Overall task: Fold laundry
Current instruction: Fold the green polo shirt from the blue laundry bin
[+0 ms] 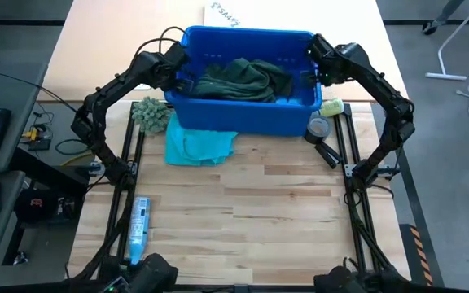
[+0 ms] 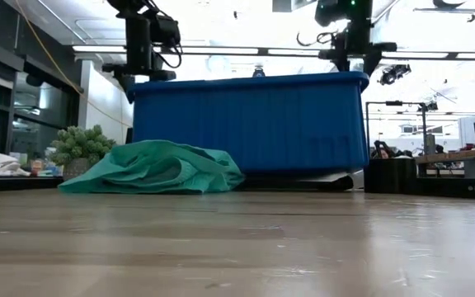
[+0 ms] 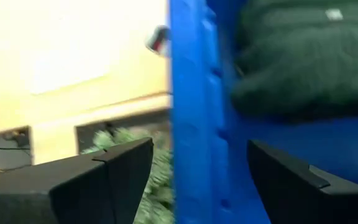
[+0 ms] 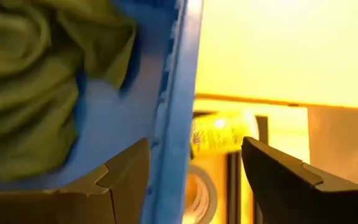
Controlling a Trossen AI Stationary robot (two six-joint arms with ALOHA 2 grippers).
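We had the left gripper (image 1: 182, 75) and right gripper (image 1: 310, 72) spread open, each straddling a bin (image 1: 243, 118) end wall, gripping nothing. Dark green laundry (image 1: 243, 79) lay inside, the turquoise shirt (image 1: 198, 146) just in front; closing now risked dragging the bin

Dark green laundry (image 1: 243, 80) in bin (image 1: 243, 114) — turquoise shirt (image 1: 198, 146) beside.

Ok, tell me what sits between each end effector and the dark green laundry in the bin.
The blue bin's own walls: each open end effector, left and right, straddles a side rim, with the dark green laundry just inside.
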